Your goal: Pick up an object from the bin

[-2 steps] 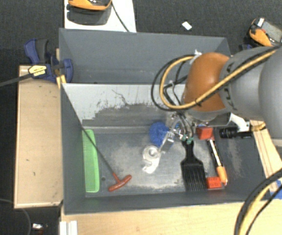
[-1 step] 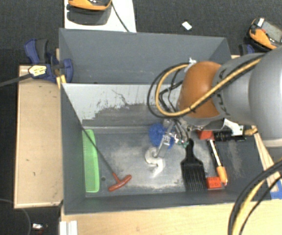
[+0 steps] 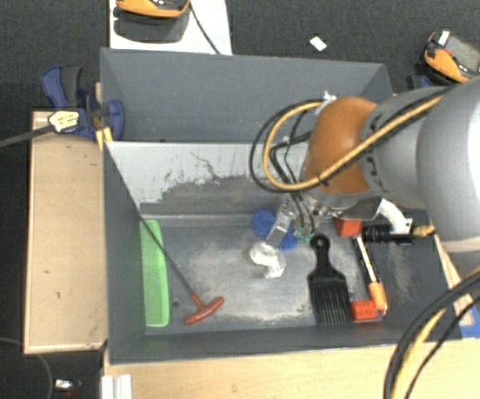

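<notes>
Closest to the lens looms the arm's thick grey link [image 3: 464,156], entering from three o'clock, with its orange cover [image 3: 339,148] and looped cables hanging over the grey bin [image 3: 223,165]. Reading the floor from the left, a long green strip [image 3: 155,273] lies along the wall at nine o'clock, with a tool's thin shaft across its upper end. A red T-handled tool [image 3: 203,308] rests at about seven o'clock, near the front wall. Around the middle sits a blue lump [image 3: 264,222], with a white crumpled piece [image 3: 266,258] just beside it at its six o'clock. The gripper [image 3: 284,225] is low over this pair, at the blue lump's three o'clock edge and touching or nearly touching it, so the blue lump reads as the likely target. Whether the pincer is wide or narrow cannot be told, since the wrist and cables mask it, and nothing can be seen held. Further right, a black brush [image 3: 329,289] lies at the gripper's five o'clock with its handle pointing toward twelve, and an orange-handled screwdriver [image 3: 369,274] lies beside it at four o'clock. To grasp well, the gripper should centre on the blue lump rather than its edge, descend straight, and close on that one thing alone. It should keep clear of the white piece and the brush handle, which are near enough to be caught or dragged. A gentle lift would show whether the hold is sound.
</notes>
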